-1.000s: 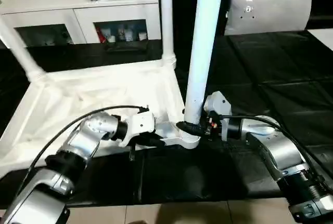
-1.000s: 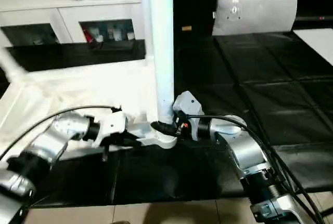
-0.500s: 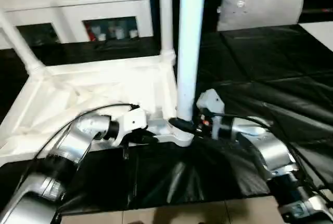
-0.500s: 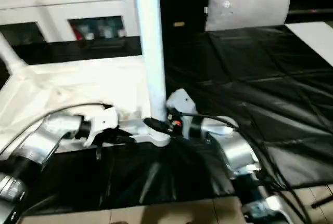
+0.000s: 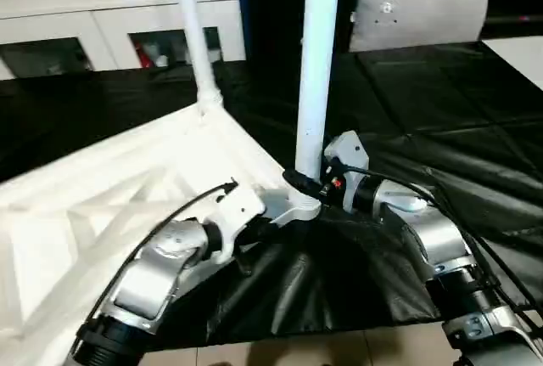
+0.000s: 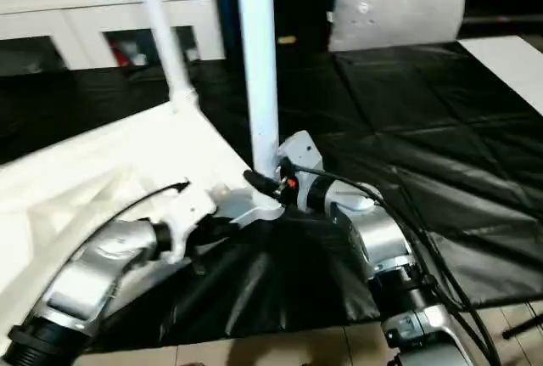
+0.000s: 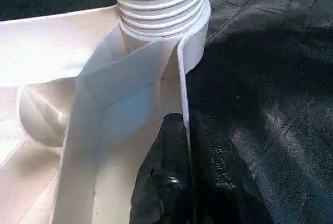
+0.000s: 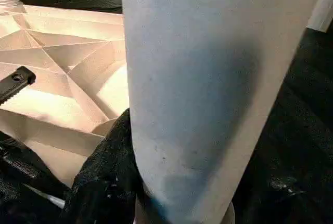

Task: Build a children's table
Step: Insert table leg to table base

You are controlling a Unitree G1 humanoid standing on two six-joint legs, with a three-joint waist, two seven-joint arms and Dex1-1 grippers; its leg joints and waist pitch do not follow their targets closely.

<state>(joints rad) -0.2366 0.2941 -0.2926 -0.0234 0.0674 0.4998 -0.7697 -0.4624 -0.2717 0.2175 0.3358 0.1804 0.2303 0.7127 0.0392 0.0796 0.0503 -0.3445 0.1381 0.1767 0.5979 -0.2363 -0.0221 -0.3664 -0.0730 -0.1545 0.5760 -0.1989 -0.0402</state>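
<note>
The children's table lies upside down on a black sheet, its white ribbed tabletop (image 5: 93, 205) facing up. One white leg (image 5: 318, 69) stands upright in the near corner socket (image 5: 301, 209). My right gripper (image 5: 307, 184) is shut on that leg just above the socket, and a black finger (image 8: 106, 182) wraps its side. A second leg (image 5: 193, 35) rises from the far corner socket (image 5: 209, 98). My left gripper (image 7: 179, 130) is shut on the tabletop's thin raised rim (image 7: 183, 78) beside the ribbed near socket (image 7: 158, 5).
A grey cushion (image 5: 420, 9) leans at the back right. A white cabinet (image 5: 110, 9) with cluttered shelves runs along the back left. The black sheet (image 5: 441, 111) is bunched under the near corner, and its front edge meets the light floor (image 5: 297, 351).
The tabletop has swung about its near corner, carrying the far leg to the left. My left arm followed with the rim. The right gripper still holds the near leg, and the sheet has wrinkled.
</note>
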